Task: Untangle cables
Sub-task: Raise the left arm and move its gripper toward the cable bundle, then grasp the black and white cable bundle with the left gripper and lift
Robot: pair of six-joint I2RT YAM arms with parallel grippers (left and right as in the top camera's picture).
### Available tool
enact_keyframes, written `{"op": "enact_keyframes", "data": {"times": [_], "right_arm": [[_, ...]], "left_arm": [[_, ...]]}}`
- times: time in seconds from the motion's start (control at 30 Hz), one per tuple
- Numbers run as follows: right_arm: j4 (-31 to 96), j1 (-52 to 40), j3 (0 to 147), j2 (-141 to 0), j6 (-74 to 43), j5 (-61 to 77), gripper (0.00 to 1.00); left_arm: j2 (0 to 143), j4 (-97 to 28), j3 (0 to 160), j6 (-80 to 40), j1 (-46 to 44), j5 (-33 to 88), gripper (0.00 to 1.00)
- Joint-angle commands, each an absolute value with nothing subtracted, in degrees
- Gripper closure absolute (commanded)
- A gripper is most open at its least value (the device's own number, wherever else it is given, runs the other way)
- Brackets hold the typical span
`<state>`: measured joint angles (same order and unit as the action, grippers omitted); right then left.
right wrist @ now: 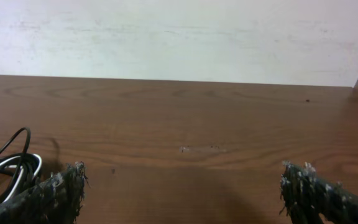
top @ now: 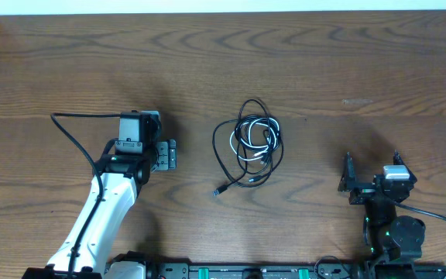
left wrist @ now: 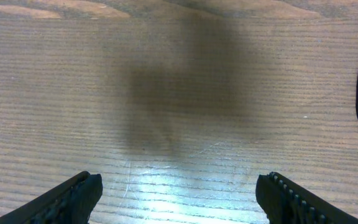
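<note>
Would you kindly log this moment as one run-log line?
cables: one tangled heap, untouched | left claw: open, empty | right claw: open, empty | stage: no grasp yet

White left arm (top: 103, 205), thick black cable, ribbed black pincer fingers (left wrist: 67, 200)

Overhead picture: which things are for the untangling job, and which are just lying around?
For the job: tangled cables, left gripper, right gripper, both open.
Just there: wooden table, white wall.
</note>
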<state>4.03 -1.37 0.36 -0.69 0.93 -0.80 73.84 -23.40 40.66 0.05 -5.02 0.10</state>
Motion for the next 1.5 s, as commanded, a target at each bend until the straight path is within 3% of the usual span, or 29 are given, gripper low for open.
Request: {"op": "enact_keyframes", "data": {"times": [0.0,0.6,0.77,1.13,1.47], "right_arm": [[4.29,-1.54,0.32,-0.38,1.8,-0.25,0.01],[4.32,-1.54,0.32,-0.38,1.8,-0.25,0.01],[4.32,-1.54,0.32,-0.38,1.8,-0.25,0.01],[4.32,-1.54,0.32,-0.38,1.8,-0.25,0.01],[4.29,-1.54,0.32,-0.38,1.8,-0.25,0.01]], "left_arm": [[74.11,-23.64,41.93,0.67,-4.8,0.67,0.15],[74.11,-24.4,41.91,0.67,-4.82,0.91,0.15],[74.11,-24.49,41.91,3.42,-5.3,6.02,0.15],[76.31,-24.6,49.87,3.18,-19.16,6.0,0.15],[87.72,-23.94,59.94,3.22,-23.99,6.02,0.15]]}}
